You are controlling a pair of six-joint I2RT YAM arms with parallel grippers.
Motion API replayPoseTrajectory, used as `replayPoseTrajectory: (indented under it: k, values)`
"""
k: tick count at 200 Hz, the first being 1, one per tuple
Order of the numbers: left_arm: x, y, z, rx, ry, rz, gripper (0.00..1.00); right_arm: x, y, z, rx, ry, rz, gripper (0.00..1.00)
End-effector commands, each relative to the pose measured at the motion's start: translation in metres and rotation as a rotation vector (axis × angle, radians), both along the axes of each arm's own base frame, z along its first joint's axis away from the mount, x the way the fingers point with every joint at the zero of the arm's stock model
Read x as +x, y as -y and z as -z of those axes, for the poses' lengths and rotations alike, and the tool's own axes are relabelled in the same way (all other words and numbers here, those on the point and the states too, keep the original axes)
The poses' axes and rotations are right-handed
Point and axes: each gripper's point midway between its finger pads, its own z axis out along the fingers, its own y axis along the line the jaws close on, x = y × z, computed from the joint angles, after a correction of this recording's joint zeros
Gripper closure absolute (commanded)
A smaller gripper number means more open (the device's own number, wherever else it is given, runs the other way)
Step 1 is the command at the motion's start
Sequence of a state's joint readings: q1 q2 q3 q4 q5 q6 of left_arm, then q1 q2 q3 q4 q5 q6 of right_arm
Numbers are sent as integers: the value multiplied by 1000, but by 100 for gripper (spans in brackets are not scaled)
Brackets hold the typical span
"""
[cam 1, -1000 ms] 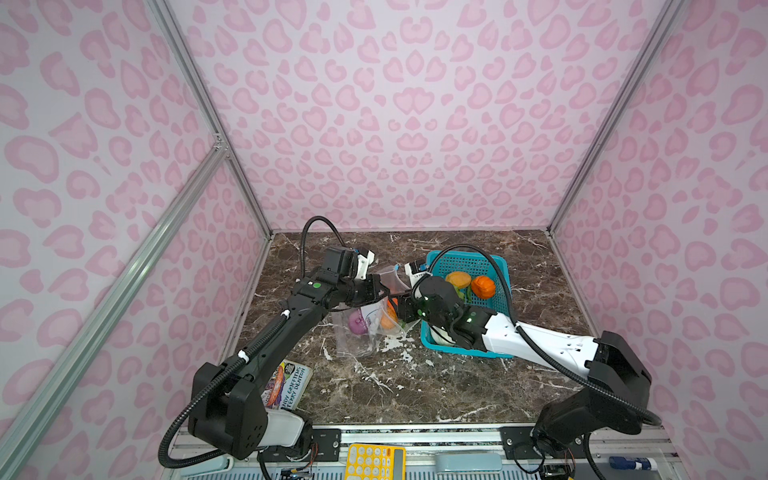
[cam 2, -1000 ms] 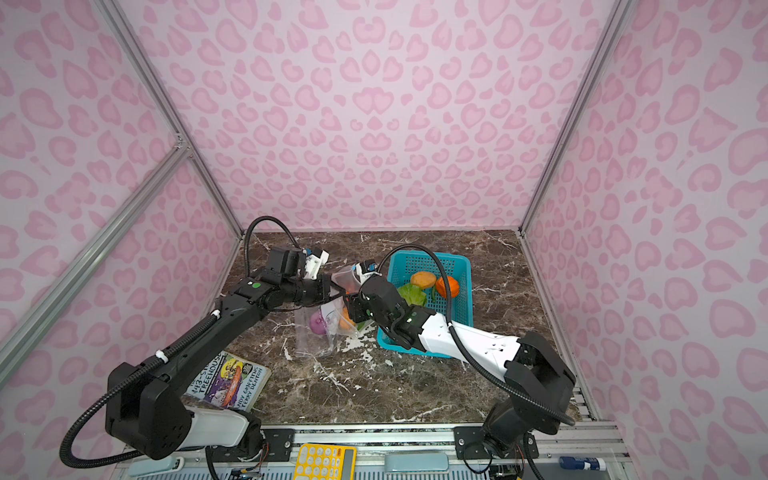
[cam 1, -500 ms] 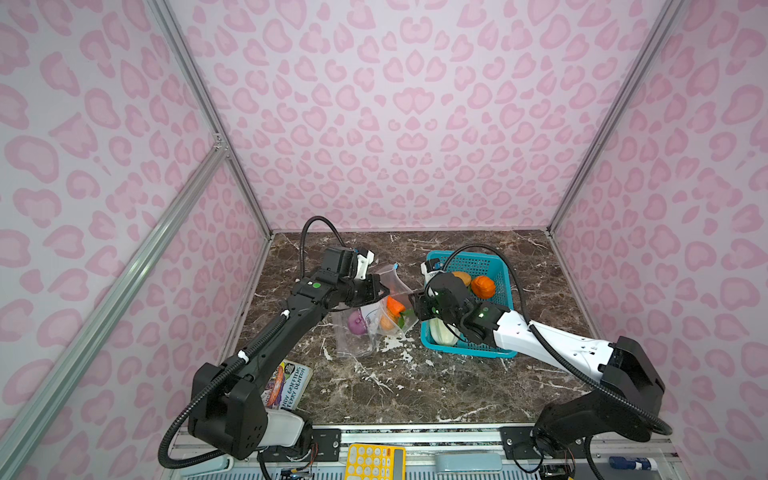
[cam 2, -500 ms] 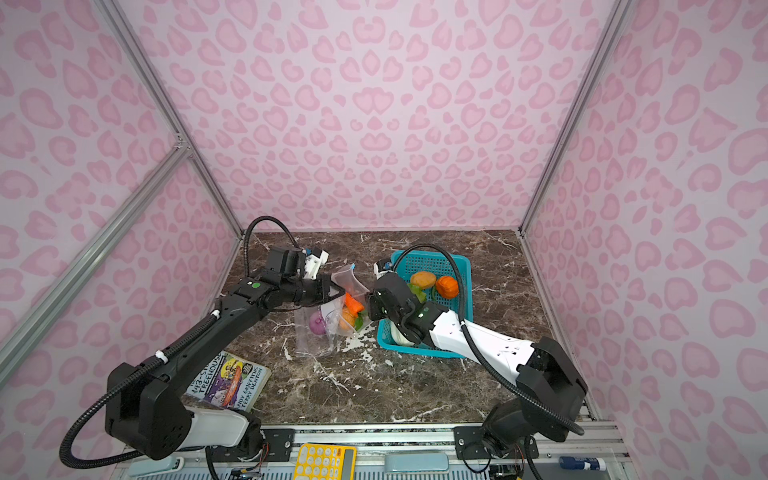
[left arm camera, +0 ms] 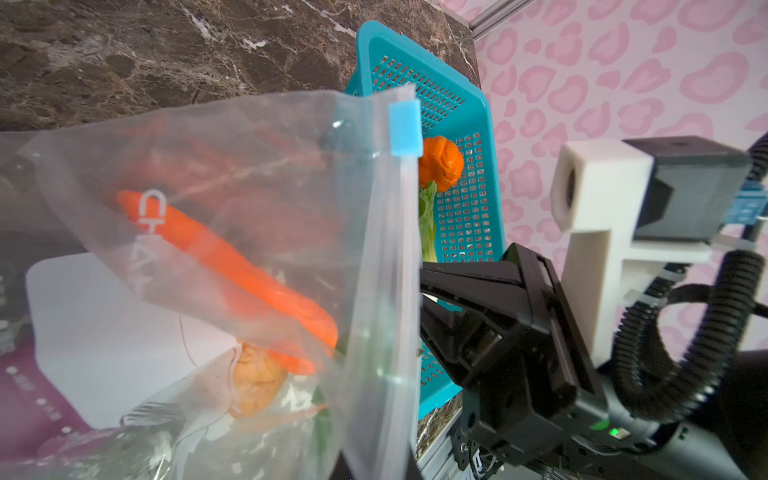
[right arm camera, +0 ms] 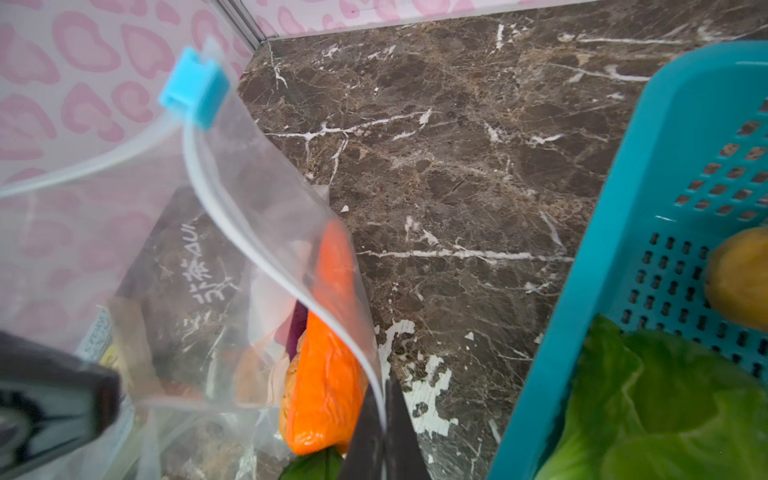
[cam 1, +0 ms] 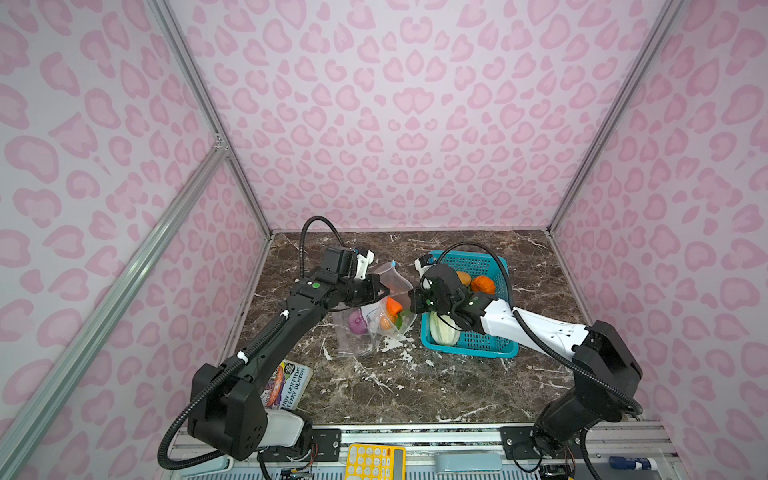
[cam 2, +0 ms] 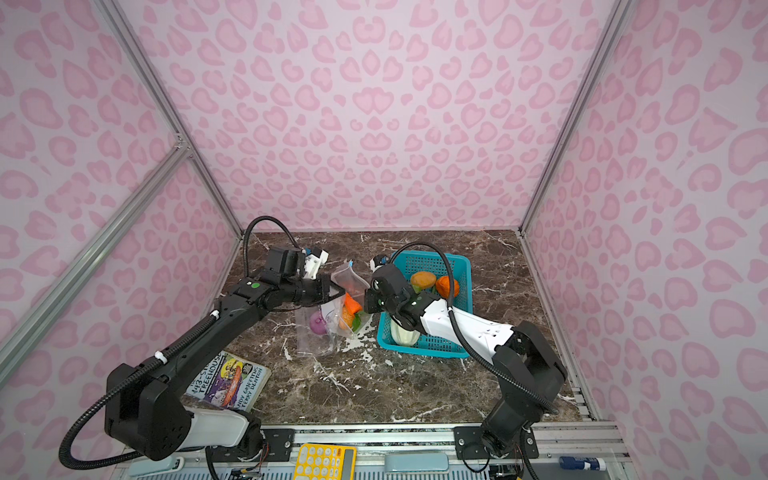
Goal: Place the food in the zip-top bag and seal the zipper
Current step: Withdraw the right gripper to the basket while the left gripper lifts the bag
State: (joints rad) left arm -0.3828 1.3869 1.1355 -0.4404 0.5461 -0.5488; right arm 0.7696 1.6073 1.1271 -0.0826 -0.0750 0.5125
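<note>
Two end effectors [cam 1: 377,291] [cam 1: 412,300] tight on bag [cam 1: 353,344]

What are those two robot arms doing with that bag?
Packing toy veggies. The left end effector and the right end effector each pinch the mouth of the clear zip-top bag. A carrot and a purple onion are inside. The cabbage and an orange piece lie in the teal basket. The bag's mouth is open, with the blue slider at one end.
</note>
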Motion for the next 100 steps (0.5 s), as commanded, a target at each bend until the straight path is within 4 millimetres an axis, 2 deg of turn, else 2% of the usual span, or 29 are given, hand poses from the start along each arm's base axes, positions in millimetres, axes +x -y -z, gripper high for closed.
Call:
replayPoseTrajectory:
  k: [1,30,71,100]
  values:
    - [4,-2,-12,-22,40,1,97,2,-3,-20,33,49,-15,100]
    - [7,-12,-31,-25,83,-9,97,0,-4,-55,39,112,-56,100]
    - [6,-30,-77,-19,201,-47,97,3,6,-118,24,250,-53,100]
    - [1,-44,-107,-20,285,-88,97,7,18,-138,-3,312,-13,100]
